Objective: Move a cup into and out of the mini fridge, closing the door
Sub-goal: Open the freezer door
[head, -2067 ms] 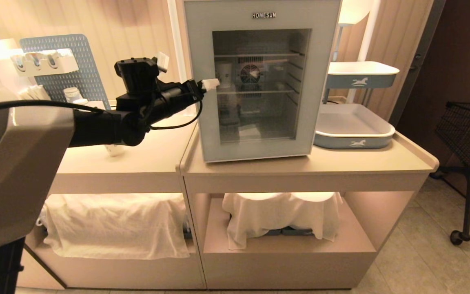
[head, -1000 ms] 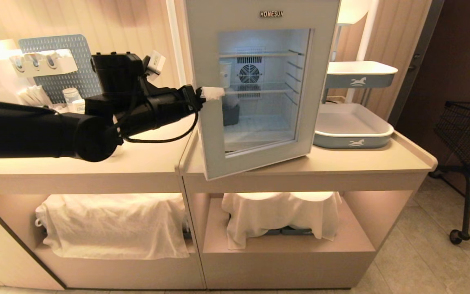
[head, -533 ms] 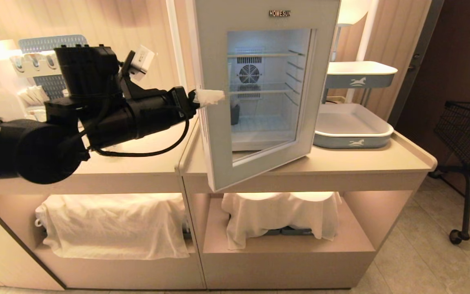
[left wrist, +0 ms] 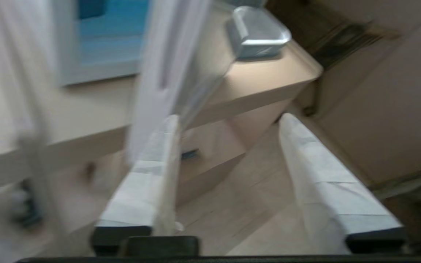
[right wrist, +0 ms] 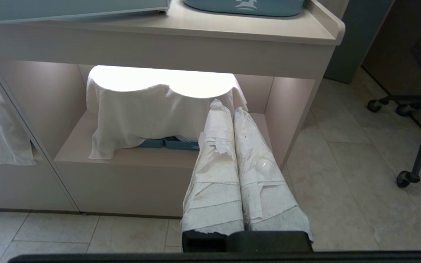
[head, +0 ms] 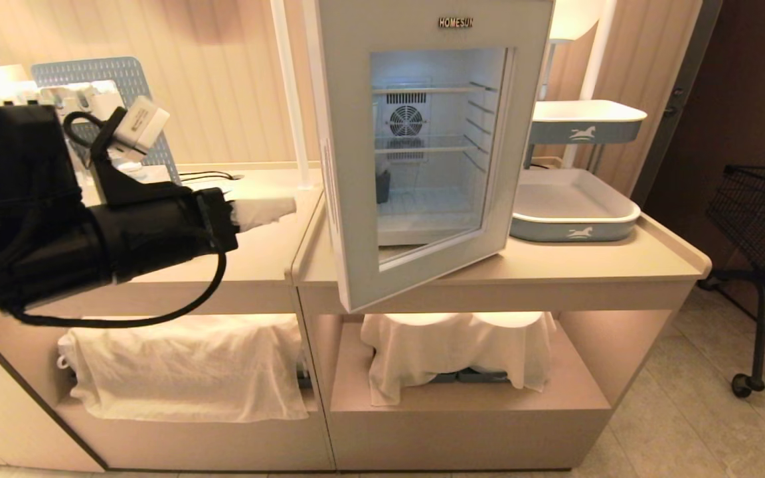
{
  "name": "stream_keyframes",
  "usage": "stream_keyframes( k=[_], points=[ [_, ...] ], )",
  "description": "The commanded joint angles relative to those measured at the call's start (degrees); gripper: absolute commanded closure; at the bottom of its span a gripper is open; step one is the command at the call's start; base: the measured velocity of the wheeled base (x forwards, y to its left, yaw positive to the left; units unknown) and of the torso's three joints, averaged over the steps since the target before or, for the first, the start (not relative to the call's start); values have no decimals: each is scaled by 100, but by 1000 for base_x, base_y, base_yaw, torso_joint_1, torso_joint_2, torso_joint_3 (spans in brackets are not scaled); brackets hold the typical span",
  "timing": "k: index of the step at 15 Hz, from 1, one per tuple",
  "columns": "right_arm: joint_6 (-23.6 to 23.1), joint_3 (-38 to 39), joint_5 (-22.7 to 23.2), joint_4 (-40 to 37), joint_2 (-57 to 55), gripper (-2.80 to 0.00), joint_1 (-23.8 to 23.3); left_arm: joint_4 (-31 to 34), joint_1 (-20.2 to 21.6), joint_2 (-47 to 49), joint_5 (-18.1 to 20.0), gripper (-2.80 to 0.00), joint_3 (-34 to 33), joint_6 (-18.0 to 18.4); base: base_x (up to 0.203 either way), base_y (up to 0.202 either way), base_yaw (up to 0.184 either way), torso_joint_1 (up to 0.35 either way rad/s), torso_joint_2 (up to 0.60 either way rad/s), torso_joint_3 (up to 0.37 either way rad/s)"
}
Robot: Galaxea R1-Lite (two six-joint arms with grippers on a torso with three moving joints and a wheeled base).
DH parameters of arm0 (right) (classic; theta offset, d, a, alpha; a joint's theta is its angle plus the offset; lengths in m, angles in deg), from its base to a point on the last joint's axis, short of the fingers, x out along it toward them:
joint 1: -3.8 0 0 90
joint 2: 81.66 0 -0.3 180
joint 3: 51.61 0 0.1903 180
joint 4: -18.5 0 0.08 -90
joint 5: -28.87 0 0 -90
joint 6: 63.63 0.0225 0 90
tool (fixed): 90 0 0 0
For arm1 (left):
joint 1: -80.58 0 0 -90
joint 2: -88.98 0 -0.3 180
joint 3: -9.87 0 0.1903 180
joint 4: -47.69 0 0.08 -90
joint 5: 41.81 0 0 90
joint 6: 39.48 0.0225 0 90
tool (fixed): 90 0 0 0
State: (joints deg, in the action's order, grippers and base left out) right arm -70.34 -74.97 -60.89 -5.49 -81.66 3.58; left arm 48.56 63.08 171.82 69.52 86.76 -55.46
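The mini fridge (head: 422, 73) stands on the counter, its lit inside showing through the door's window. Its grey-framed door (head: 356, 166), hinged on the right, stands partly open. The cup is hidden. My left gripper (head: 263, 211) hovers over the left counter, a short way left of the door's free edge and touching nothing. In the left wrist view this left gripper (left wrist: 229, 118) is open, its white-wrapped fingers (left wrist: 323, 182) apart with nothing held between them, and the door edge (left wrist: 166, 54) is blurred. My right gripper (right wrist: 228, 107) hangs parked low before the lower shelf, shut and empty.
Two blue-and-white trays (head: 575, 206) (head: 588, 119) sit right of the fridge. A blue pegboard (head: 110, 73) stands at the back left. White cloths (head: 455, 352) (head: 183, 365) cover things on the lower shelves. A black wire cart (head: 761, 226) is at the far right.
The door went from shut to partly open, pulled by my left gripper at its left edge. The left gripper has since left the edge and drawn back leftward.
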Motion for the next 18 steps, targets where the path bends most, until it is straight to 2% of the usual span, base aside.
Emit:
stream_keyframes(
  k=[1, 3, 4, 7, 10, 13, 15, 18],
  points=[
    [-6, 105, 2, 1, 0, 0, -4, 392, 410, -349, -28, 0, -128, 339, 0, 0, 0, 0, 0, 0],
    [-6, 105, 2, 1, 0, 0, -3, 840, 1116, -266, -65, 0, -90, 995, 0, 0, 0, 0, 0, 0],
    [-6, 105, 2, 1, 0, 0, 4, 915, 1263, -64, -73, 0, 8, 1213, 0, 0, 0, 0, 0, 0],
    [-6, 105, 2, 1, 0, 0, 4, 815, 1310, 741, -114, 0, 790, 1361, 0, 0, 0, 0, 0, 0],
    [-6, 105, 2, 1, 0, 0, 4, 376, 1175, 1813, -258, 0, 2047, 1341, 0, 0, 0, 0, 0, 0],
    [-6, 105, 2, 1, 0, 0, -3, 147, 928, 2925, -861, 0, 3450, 1235, 0, 0, 0, 0, 0, 0],
    [-6, 105, 2, 1, 0, 0, -3, 67, 719, 3434, -1328, 0, 4041, 950, 0, 0, 0, 0, 0, 0],
    [-6, 105, 2, 1, 0, 0, -1, 56, 340, 3756, -2019, 0, 4450, 294, 0, 0, 0, 0, 0, 0]
  ],
)
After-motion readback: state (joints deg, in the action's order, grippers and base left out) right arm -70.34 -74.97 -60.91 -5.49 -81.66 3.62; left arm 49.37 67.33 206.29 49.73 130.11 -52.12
